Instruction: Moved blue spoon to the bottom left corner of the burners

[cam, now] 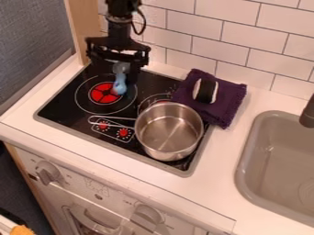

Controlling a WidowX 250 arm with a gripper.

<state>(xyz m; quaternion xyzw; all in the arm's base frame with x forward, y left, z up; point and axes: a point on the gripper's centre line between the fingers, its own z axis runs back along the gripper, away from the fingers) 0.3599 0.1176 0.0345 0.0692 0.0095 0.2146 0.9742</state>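
In the camera view, the gripper (117, 72) hangs over the stovetop (70, 120) near eleven o'clock, fingers wide apart. The blue spoon (120, 83) is below, at two o'clock on the left burner (103, 94); the steel saucepan (169, 133) sits at four o'clock from that burner.

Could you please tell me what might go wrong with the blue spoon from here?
The handle of the saucepan juts left across the cooktop, so the blue spoon or gripper might knock it. The spoon also looks close to the cooktop and could scrape if moved sideways.
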